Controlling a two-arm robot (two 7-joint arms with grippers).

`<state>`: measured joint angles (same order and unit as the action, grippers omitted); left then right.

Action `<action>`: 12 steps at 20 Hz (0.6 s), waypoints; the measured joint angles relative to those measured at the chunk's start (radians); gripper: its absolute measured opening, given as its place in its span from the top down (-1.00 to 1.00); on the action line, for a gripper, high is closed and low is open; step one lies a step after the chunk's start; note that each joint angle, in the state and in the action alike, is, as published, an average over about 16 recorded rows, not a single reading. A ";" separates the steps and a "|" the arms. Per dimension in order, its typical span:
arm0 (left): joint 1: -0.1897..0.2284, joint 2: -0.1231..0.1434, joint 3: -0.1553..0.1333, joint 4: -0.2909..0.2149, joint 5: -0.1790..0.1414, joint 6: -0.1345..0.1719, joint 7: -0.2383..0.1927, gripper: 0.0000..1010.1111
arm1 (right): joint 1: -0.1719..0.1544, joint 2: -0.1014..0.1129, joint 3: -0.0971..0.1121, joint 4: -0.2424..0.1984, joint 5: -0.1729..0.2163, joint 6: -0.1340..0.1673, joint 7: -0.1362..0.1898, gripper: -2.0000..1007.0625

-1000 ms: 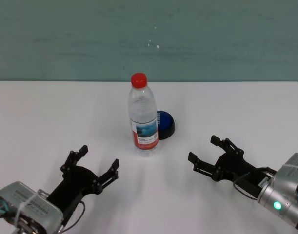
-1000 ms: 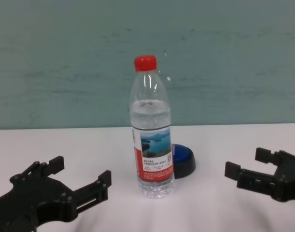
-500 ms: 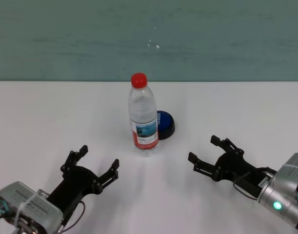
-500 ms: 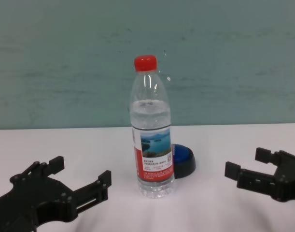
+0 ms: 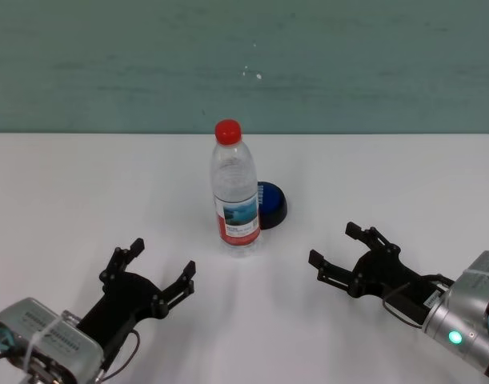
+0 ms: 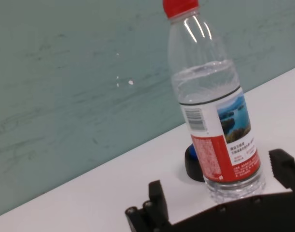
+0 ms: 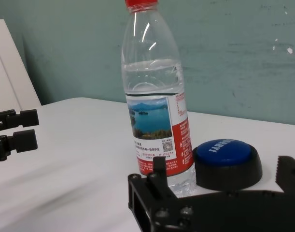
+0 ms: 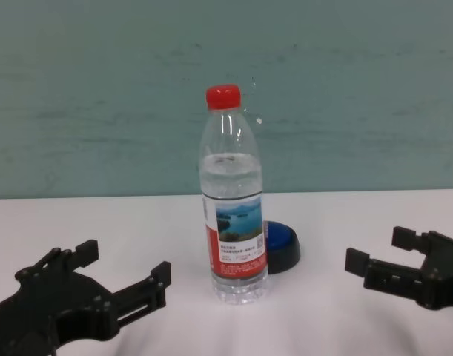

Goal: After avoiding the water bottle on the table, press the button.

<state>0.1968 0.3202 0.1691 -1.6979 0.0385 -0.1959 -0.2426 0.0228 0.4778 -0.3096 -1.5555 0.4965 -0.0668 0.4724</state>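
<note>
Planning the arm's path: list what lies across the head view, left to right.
left gripper → water bottle → button → right gripper, the bottle and button on the table.

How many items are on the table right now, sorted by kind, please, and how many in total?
Water bottle: 1, upright on the table
Button: 1, behind the bottle toward the robot's right
Total: 2 items
Left gripper and right gripper: 2, both with fingers open, near the table's front edge, not counted as items.
</note>
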 joint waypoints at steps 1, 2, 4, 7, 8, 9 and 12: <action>0.000 0.000 0.000 0.000 0.000 0.000 0.000 -0.98 | 0.000 0.000 0.000 0.000 0.000 0.000 0.000 -0.99; 0.000 0.000 0.000 0.000 0.000 0.000 0.000 -0.98 | 0.000 0.000 0.000 0.000 0.000 0.000 0.000 -0.99; 0.000 0.000 0.000 0.000 0.000 0.000 0.000 -0.98 | 0.000 0.000 0.000 0.000 0.000 0.000 0.000 -0.99; 0.000 0.000 0.000 0.000 0.000 0.000 0.000 -0.98 | 0.000 0.000 0.000 0.000 0.000 0.000 0.000 -0.99; 0.000 0.000 0.000 0.000 0.000 0.000 0.000 -0.98 | 0.000 0.000 0.000 0.000 0.000 0.000 0.000 -0.99; 0.000 0.000 0.000 0.000 0.000 0.000 0.000 -0.98 | 0.000 0.000 0.000 0.000 0.000 0.000 0.000 -0.99; 0.000 0.000 0.000 0.000 0.000 0.000 0.000 -0.98 | 0.000 0.000 0.000 0.000 0.000 0.000 0.000 -0.99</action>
<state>0.1968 0.3202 0.1691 -1.6979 0.0385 -0.1959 -0.2426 0.0228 0.4778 -0.3096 -1.5555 0.4965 -0.0668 0.4725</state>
